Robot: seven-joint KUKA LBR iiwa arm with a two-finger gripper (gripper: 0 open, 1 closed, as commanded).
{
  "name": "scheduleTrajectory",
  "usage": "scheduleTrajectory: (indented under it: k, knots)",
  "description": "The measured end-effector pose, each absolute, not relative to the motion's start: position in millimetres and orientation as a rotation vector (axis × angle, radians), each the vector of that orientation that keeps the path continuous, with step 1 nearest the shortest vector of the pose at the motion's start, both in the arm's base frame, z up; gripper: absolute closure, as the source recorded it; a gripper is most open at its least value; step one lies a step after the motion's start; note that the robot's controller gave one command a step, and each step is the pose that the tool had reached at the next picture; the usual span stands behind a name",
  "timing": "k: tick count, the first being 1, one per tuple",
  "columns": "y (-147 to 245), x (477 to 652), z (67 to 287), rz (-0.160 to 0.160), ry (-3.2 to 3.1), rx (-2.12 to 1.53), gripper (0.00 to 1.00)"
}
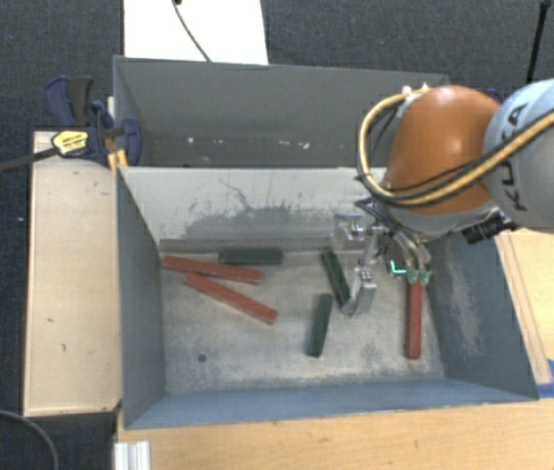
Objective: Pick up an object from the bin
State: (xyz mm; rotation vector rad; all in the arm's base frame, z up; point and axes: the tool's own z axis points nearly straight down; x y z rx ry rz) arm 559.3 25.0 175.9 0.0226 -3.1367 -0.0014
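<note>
Dark green stick (335,276) lies tilted on floor of grey bin (140,292), right of centre, just beside tool (359,292), on its view-left. Tool low in bin; whether clenched or released cannot be told. Second green stick (318,325) just below; red stick (413,319) view-right of tool

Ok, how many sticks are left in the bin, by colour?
Red sticks: 3
Green sticks: 3
Total: 6
</note>
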Motion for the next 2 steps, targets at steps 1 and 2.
scheduleTrajectory:
  k: [1, 2]
  knots:
    - [14, 529.6, 66, -0.001, -3.137, -0.032, 0.0]
    - [97, 500.2, 70, -0.005, -3.074, 0.643, 0.0]
